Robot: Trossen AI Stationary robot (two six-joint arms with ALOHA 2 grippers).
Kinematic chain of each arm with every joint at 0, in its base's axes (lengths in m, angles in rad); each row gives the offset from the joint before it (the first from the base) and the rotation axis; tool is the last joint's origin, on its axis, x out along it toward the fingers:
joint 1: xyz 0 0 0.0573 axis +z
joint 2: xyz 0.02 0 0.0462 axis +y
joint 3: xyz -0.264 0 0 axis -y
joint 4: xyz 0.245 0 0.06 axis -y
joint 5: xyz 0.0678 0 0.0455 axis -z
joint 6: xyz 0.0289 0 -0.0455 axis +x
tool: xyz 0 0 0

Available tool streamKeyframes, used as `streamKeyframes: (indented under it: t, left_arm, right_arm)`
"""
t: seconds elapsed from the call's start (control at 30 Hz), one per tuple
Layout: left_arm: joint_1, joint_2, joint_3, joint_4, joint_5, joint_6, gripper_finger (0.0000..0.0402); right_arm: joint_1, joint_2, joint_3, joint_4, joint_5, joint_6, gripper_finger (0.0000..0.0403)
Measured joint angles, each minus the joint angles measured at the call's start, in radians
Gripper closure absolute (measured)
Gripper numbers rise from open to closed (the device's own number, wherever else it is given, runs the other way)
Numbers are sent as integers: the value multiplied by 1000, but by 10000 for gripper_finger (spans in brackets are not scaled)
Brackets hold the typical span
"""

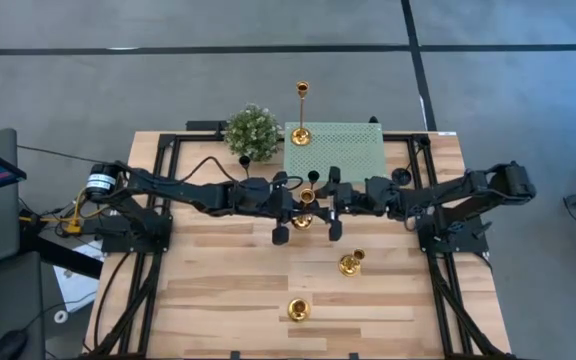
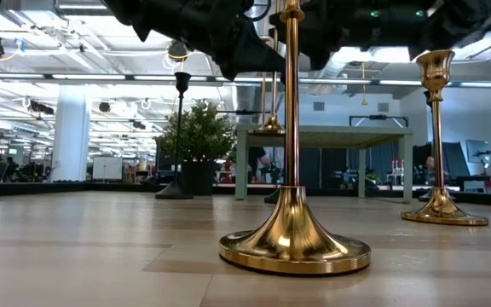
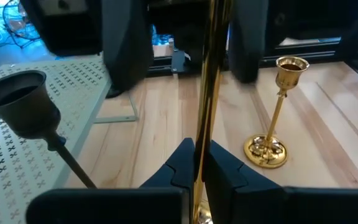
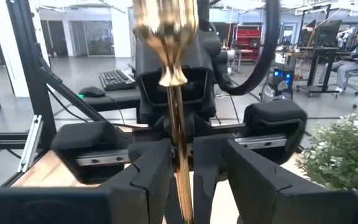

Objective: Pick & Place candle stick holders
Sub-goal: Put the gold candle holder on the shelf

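A tall gold candle stick holder [image 1: 306,203] is upright above mid-table between my two grippers. My left gripper [image 3: 202,171] comes from the table's left and is shut on its stem. My right gripper [image 4: 197,180] comes from the right and is open, one finger on either side of the same stem [image 4: 180,155], just below the cup [image 4: 165,28]. Its base is off the table. Two more gold holders [image 1: 351,263] [image 1: 298,310] stand on their bases nearer the front edge. Another one [image 1: 301,115] stands on the green stand [image 1: 353,150]. My left gripper pinches the gold holder's thin stem [image 3: 204,124] between its two fingers, partway up. The fingers come level from the table's left and lie across the stem. The holder stays upright in the hold.
A green bushy plant [image 1: 253,130] sits at the back beside the perforated stand. A black holder [image 1: 245,160] stands in front of it, and another black one [image 3: 18,102] rises close by on the far side. Bare wood lies at the table's front left.
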Motion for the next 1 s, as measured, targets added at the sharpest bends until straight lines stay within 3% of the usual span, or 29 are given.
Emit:
streamKeyframes:
  t: [0.2,0.5,0.77,1.0]
  left_arm:
    - [-1,0,0,-1,0,0,387]
    - [-1,-2,-2,-20,-5,-10,386]
    - [-2,-3,-2,-20,-7,4,352]
    - [4,-6,-2,-22,-16,6,309]
  right_arm:
    - [0,45,38,0,0,-8,288]
    - [2,19,37,-13,-34,-19,392]
    - [28,-30,36,-53,-15,-50,397]
    - [32,-113,37,-214,12,-52,399]
